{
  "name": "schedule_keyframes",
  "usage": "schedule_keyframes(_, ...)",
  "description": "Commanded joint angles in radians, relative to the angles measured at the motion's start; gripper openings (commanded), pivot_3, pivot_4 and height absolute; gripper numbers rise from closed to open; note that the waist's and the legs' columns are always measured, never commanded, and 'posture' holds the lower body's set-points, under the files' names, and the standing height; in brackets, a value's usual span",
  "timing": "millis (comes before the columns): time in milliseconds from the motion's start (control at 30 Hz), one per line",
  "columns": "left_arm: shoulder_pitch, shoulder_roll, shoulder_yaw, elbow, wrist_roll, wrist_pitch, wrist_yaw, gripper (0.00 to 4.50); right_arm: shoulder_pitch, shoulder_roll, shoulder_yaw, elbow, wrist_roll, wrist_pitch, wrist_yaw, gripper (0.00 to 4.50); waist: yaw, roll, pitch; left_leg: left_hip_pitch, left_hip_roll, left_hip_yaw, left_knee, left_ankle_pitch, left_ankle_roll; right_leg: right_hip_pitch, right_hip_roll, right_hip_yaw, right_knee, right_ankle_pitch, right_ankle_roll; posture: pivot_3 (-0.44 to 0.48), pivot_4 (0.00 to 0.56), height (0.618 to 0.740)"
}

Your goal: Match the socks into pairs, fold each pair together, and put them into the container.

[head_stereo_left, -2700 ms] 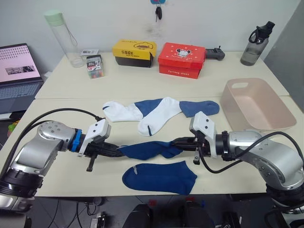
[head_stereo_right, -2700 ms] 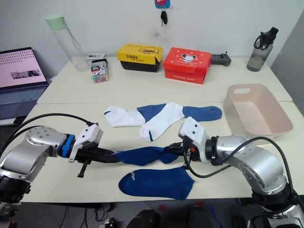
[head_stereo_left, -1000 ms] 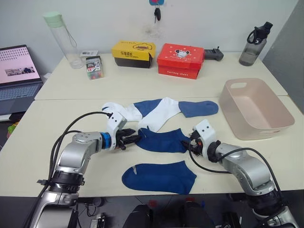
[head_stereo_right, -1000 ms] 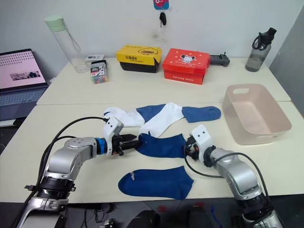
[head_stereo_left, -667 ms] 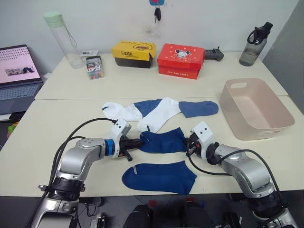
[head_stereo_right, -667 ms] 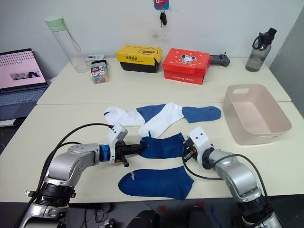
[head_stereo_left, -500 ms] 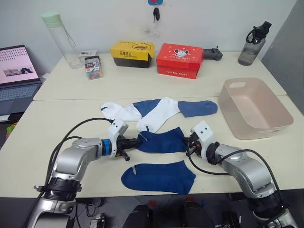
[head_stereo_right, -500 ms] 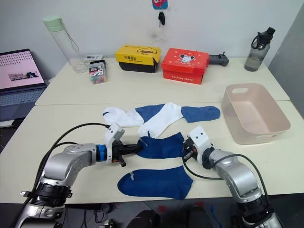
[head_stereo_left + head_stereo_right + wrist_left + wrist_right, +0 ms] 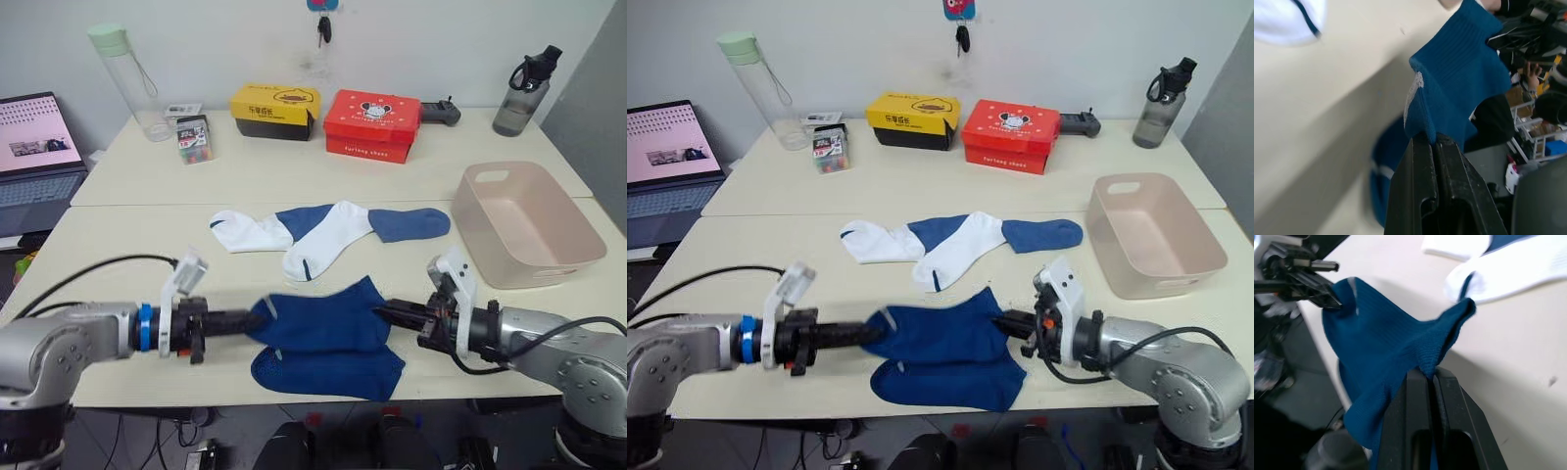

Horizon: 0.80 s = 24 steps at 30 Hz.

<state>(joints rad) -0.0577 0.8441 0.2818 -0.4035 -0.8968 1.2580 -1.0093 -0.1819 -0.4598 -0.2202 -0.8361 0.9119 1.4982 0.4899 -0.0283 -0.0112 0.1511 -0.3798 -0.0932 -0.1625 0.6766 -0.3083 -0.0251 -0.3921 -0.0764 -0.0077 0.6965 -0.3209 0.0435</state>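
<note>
Both arms reach in low over the front of the bench (image 9: 118, 235). The left tool (image 9: 257, 317) is clenched on one end of a navy sock (image 9: 323, 315), and the right tool (image 9: 384, 310) pinches the other end, so the sock hangs stretched between them just above a second navy sock (image 9: 328, 372) lying flat. Behind them lie two white and medium blue socks (image 9: 411, 223), overlapping. The container (image 9: 529, 223) sits at the right.

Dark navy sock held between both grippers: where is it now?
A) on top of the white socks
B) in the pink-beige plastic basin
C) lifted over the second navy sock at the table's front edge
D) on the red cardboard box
C: the left gripper and right gripper stretch the dark navy fabric sock above the second navy sock.
</note>
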Motion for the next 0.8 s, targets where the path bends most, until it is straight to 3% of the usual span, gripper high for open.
schedule_keyframes(33,0.058,-0.023,-0.002,-0.056,0.008,-0.048,0.056,0.03,0.047,-0.046,0.029,-0.049,0.002,-0.007,-0.029,0.03,0.000,0.000,0.000,0.000,0.000,0.000,0.000,0.000,0.000,0.000,0.000,0.000,0.000,0.000,0.000,0.000,0.150,0.726)
schedule_keyframes(233,0.125,-0.050,-0.103,-0.035,0.126,-0.199,0.108,0.03,0.098,-0.062,0.120,-0.007,-0.058,-0.059,-0.089,0.03,0.002,0.000,0.000,0.004,0.000,0.001,-0.001,0.000,0.000,0.003,0.000,0.000,-0.001,0.000,0.000,0.000,0.150,0.726)
schedule_keyframes(667,0.149,-0.025,-0.199,-0.021,0.176,-0.261,0.099,0.03,0.136,-0.123,0.201,0.027,-0.128,-0.151,-0.106,0.03,0.002,0.000,0.000,0.003,0.000,0.001,-0.001,0.000,0.000,0.003,0.000,0.000,-0.002,0.000,0.000,0.000,0.150,0.726)
schedule_keyframes(767,0.149,-0.031,-0.204,-0.002,0.203,-0.299,0.111,0.00,0.146,-0.139,0.202,0.023,-0.139,-0.185,-0.095,0.79,0.003,0.000,0.000,0.003,0.000,0.001,-0.001,0.000,0.000,0.003,0.000,0.000,-0.002,0.000,0.000,0.000,0.150,0.726)
schedule_keyframes(800,0.153,-0.036,-0.196,-0.003,0.204,-0.323,0.103,0.20,0.150,-0.147,0.201,0.017,-0.145,-0.201,-0.090,1.13,0.003,0.000,0.000,0.003,0.000,0.001,-0.001,0.000,0.000,0.003,0.000,0.000,-0.002,0.000,0.000,0.000,0.150,0.726)
